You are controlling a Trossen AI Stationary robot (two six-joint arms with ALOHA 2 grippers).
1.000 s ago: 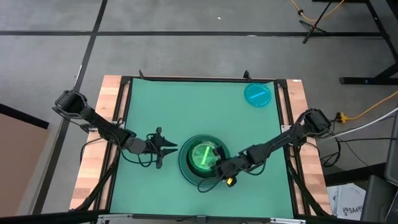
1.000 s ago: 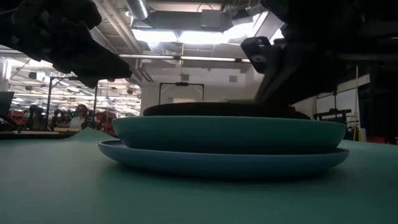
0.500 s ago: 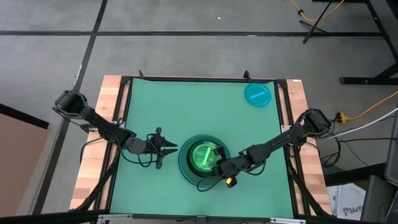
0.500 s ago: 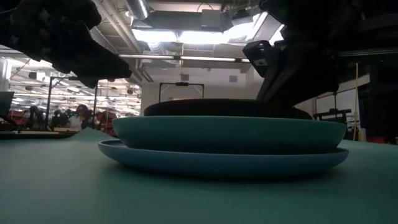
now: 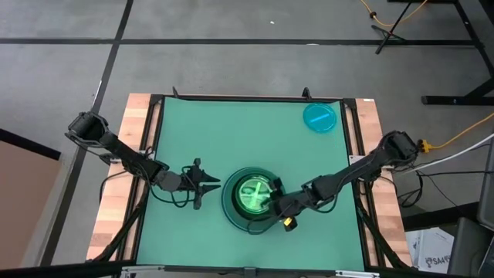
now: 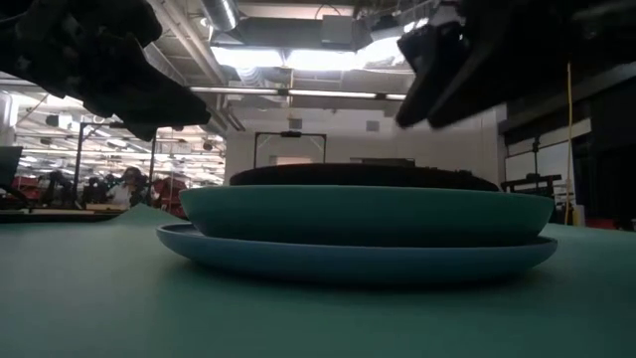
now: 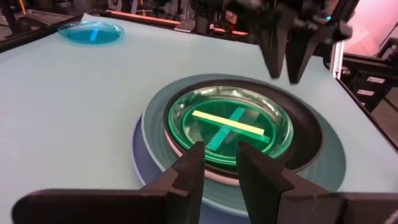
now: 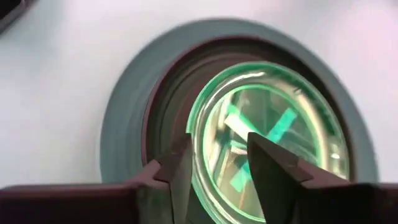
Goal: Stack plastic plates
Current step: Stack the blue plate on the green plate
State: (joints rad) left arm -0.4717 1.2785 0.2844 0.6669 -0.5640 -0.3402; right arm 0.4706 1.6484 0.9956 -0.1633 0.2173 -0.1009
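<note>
stack of plates (image 5: 252,198) near the front middle of the desk (image 5: 231,127): blue at the bottom, dark green, black, small lime-green plate (image 7: 229,126) on top. cyan plate (image 5: 319,117) alone at the far right corner, not yet stacked. right tool (image 5: 272,202) over the stack's right rim, empty, fingers slightly apart with a narrow gap. left tool (image 5: 207,183) just left of the stack, likewise empty and a little open. risk: clipping the rim and sliding the lime plate off centre, probably, since clearance is hard to judge. thin cyan rim could slip from the fingers.
</note>
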